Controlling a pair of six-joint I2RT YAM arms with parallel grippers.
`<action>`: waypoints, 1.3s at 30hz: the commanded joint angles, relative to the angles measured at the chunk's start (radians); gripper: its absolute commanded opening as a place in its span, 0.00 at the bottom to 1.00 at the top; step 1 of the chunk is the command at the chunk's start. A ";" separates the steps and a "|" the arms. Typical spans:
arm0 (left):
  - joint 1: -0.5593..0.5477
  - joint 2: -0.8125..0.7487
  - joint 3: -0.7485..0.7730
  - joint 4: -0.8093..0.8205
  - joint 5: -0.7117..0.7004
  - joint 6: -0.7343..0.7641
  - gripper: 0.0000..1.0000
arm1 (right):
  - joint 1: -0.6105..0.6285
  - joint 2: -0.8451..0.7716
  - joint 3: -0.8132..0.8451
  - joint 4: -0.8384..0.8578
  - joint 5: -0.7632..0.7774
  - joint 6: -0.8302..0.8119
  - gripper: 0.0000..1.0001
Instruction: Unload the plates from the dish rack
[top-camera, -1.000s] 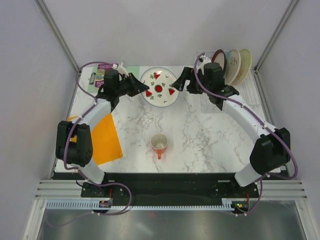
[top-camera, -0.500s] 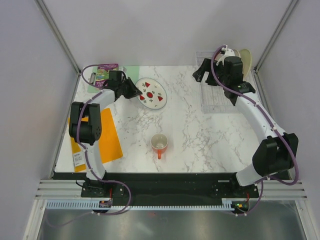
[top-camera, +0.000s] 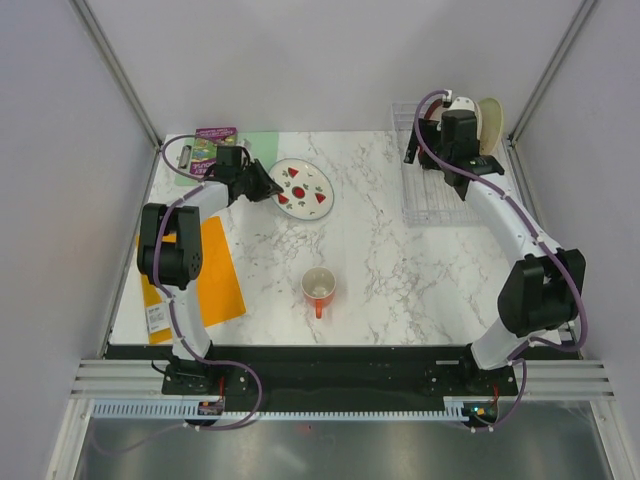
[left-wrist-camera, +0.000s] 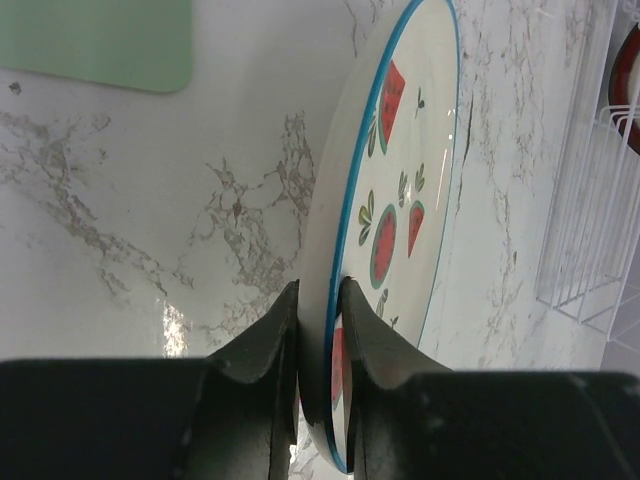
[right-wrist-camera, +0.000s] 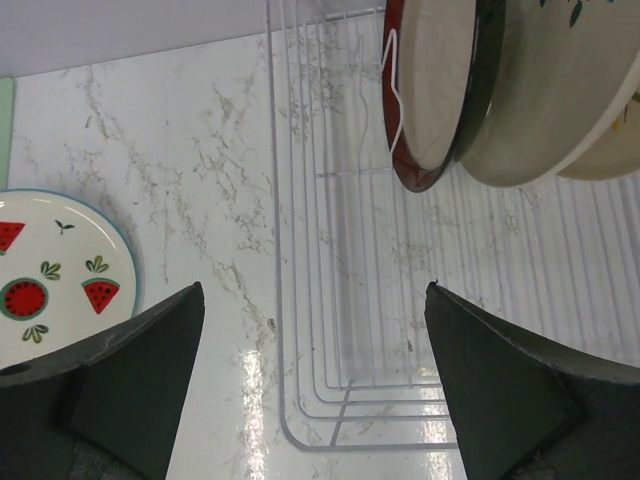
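- Count: four plates, one dish rack (right-wrist-camera: 345, 300), one mug (top-camera: 318, 287), two pincers.
- Plates: one out of the rack, three in it.
- Out: the fruit-slice plate (top-camera: 302, 188) is held tilted over the bench (top-camera: 400, 260), at 11 o'clock from the mug and just at 5 o'clock of the green mat (left-wrist-camera: 95, 40).
- In: the maroon-rimmed plate (right-wrist-camera: 432, 90), the sprigged cream plate (right-wrist-camera: 545, 95) and the pale yellow plate (right-wrist-camera: 612, 150) stand on edge at the far end of the rack. They lean and overlap one another in the wrist view.
- Rack sits at 1 o'clock from the mug; its near half carries nothing.
- Left pincer (left-wrist-camera: 319, 290): jaws almost together, pinching the rim of the fruit-slice plate, one finger on the painted face and the other on the underside.
- The plate runs away from this pincer toward 12 o'clock in the wrist view. In the top view it lies at 3 o'clock of the pincer.
- Right pincer (right-wrist-camera: 312, 290): jaws spread fully, holding nothing and touching nothing.
- It hangs over the rack's bare wire floor. The three racked plates are at 1 o'clock from it, the maroon-rimmed one nearest.
- An orange sheet (top-camera: 212, 270) lies at 9 o'clock from the mug.
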 joint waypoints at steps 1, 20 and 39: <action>0.006 0.039 -0.032 -0.070 -0.137 0.064 0.23 | -0.003 0.011 0.059 -0.022 0.102 -0.044 0.98; 0.006 0.042 -0.026 -0.113 -0.136 0.096 0.61 | -0.003 0.067 0.085 -0.034 0.194 -0.101 0.98; -0.100 -0.476 -0.232 -0.134 -0.372 0.149 1.00 | -0.006 0.431 0.486 -0.025 0.458 -0.277 0.98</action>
